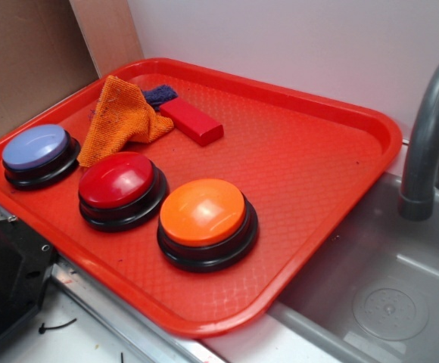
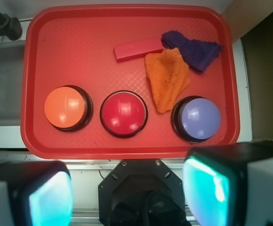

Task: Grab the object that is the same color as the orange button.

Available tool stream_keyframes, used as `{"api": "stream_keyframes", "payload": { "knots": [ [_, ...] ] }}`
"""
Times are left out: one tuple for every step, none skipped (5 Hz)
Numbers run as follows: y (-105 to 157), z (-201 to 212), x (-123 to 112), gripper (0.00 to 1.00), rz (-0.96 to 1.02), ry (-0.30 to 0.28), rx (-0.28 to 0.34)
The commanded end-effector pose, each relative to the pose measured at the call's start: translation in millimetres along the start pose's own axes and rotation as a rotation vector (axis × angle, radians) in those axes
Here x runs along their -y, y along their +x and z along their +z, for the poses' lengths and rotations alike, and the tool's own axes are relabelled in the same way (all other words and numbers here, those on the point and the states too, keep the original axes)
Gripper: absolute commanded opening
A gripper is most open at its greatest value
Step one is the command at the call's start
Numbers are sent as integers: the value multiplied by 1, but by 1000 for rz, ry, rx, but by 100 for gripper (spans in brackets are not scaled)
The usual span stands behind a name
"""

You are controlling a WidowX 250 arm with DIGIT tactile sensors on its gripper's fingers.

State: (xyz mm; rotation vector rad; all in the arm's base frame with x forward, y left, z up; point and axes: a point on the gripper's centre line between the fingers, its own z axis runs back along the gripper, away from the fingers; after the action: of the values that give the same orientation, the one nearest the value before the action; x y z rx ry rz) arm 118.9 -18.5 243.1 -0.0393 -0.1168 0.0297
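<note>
Small orange woven cloth rag [image 2: 167,80] lies ahead of the wide-open, empty gripper [image 2: 127,193] — slightly right (long axis running toward the claw), unobstructed.

Oblique exterior, overhead wrist; shared tray [image 1: 371,128]

The orange cloth rag [image 1: 121,117] [image 2: 167,78] lies crumpled in soft folds on the red tray, beside the red block and partly over a dark blue cloth. The orange button [image 1: 205,215] [image 2: 67,108], domed on a black base, sits upright at the end of the button row.
</note>
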Motion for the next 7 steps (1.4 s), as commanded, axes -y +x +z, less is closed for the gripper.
{"api": "stream_keyframes", "payload": {
  "knots": [
    [0, 0, 0, 100, 0, 0, 0],
    [12, -14, -12, 100, 18, -4, 36],
    [28, -37, -39, 100, 106, 69, 42],
    [39, -67, -62, 100, 216, 72, 68],
    [47, -101, -78, 100, 331, 44, 119],
    [57, -126, -88, 100, 446, 37, 128],
    [72, -149, -86, 100, 463, 76, 117]
  ]
}}
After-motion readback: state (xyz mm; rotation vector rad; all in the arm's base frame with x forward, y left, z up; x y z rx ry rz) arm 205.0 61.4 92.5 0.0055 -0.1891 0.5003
